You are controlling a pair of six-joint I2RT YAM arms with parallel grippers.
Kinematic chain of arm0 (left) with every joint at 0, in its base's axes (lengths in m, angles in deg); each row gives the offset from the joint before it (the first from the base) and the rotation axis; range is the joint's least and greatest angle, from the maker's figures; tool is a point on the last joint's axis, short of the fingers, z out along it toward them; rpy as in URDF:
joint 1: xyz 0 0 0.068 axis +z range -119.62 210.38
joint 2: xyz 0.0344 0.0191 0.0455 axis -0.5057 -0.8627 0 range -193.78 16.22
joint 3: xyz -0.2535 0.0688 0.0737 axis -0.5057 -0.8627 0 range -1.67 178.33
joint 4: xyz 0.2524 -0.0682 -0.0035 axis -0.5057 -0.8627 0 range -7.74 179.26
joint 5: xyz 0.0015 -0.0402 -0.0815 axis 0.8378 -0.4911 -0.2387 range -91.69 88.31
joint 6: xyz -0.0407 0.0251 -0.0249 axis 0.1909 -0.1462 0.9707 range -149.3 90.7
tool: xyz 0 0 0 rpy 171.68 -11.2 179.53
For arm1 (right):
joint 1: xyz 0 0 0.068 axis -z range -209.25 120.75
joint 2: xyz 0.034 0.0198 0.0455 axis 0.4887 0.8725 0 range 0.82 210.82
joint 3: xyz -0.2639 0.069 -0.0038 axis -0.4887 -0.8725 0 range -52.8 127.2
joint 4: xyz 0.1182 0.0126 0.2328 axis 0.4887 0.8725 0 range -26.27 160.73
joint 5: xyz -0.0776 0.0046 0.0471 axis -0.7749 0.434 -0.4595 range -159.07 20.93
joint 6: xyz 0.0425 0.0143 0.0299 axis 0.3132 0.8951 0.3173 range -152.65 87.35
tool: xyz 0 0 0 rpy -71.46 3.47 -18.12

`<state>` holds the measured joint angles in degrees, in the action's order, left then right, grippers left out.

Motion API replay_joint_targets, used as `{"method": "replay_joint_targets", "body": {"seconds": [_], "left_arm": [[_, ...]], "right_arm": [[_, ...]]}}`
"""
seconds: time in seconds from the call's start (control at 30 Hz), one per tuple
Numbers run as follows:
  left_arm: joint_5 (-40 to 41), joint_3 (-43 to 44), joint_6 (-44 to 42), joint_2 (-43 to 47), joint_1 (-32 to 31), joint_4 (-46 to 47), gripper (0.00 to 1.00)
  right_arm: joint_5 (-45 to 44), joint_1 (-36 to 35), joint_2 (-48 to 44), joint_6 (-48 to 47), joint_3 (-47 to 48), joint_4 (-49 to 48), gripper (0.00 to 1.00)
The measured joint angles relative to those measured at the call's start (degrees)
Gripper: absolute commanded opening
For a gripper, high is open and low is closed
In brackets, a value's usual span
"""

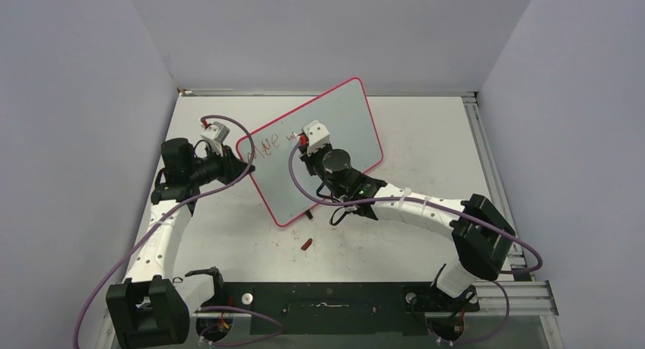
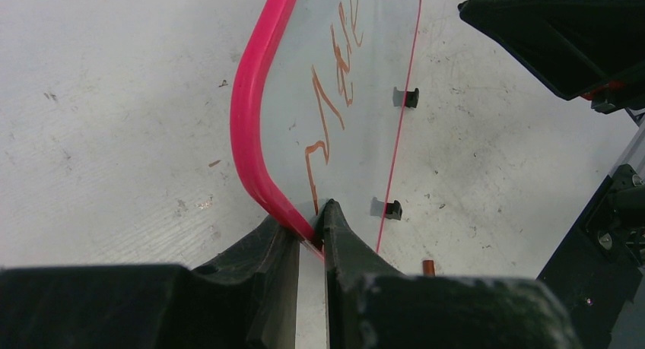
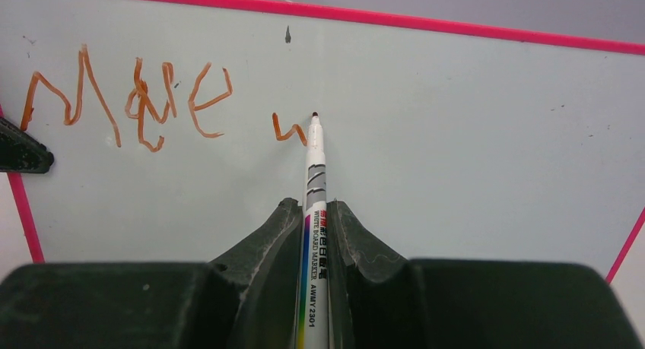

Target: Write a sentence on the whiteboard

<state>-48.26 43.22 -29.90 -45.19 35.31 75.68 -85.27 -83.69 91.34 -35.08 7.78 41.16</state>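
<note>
The whiteboard stands tilted towards the middle of the table's far edge, its rim clamped by the left gripper. A marker is clamped in the right gripper. Of the sentence, only "Move" and one started stroke are written; most is judged outstanding.

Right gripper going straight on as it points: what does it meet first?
The whiteboard. The marker held in the right gripper points at its face, tip apparently touching beside the rightmost stroke; contact depth is unclear.

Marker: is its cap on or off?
Off. The marker shows its bare dark tip at the whiteboard, beside an orange stroke.
</note>
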Motion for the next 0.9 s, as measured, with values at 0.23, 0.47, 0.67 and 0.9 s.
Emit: {"method": "replay_joint_targets", "body": {"seconds": [0.23, 0.47, 0.67, 0.9], "left_arm": [[0.1, -0.1, 0.0, 0.0, 0.0, 0.0, 0.0], [0.3, -0.1, 0.1, 0.2, 0.0, -0.2, 0.0], [0.3, -0.1, 0.1, 0.2, 0.0, -0.2, 0.0], [0.3, -0.1, 0.1, 0.3, 0.0, -0.2, 0.0]], "right_arm": [[-0.2, 0.0, 0.3, -0.2, 0.4, -0.6, 0.05], [-0.9, 0.0, -0.3, -0.3, -0.2, -0.9, 0.05], [-1.6, 0.0, -0.9, -0.3, -0.6, -0.9, 0.05], [-1.6, 0.0, -0.8, -0.3, -0.6, -0.9, 0.05]]}}
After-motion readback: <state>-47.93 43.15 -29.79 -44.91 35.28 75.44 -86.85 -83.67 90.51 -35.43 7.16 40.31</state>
